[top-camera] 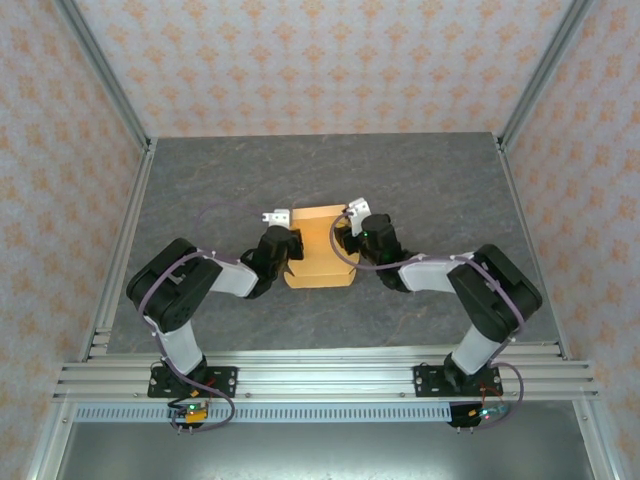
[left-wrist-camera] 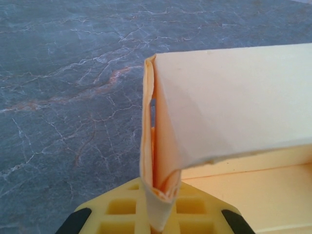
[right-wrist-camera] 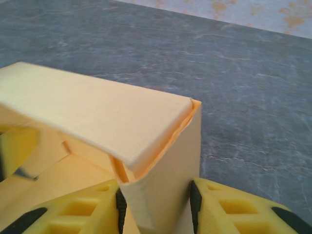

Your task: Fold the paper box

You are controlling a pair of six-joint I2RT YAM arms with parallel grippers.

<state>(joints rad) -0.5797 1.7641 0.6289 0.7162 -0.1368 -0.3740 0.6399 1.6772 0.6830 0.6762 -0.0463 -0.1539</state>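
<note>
Where patterned walls [top-camera: 300,60] end, the grey veined table [top-camera: 420,180] bears the paper box [top-camera: 318,250].

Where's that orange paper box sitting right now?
In the top view the paper box lies at the middle of the grey table; the left pincer pinches its left wall, the right pincer is closing around its right one.

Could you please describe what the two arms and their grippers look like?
Both the left arm and right arm have bulky black joints, light grey links and a thin purple cable looping alongside. Each wrist carries a white bracket. The gripper fingers are yellow moulded plastic with square recesses and black strips.
</note>
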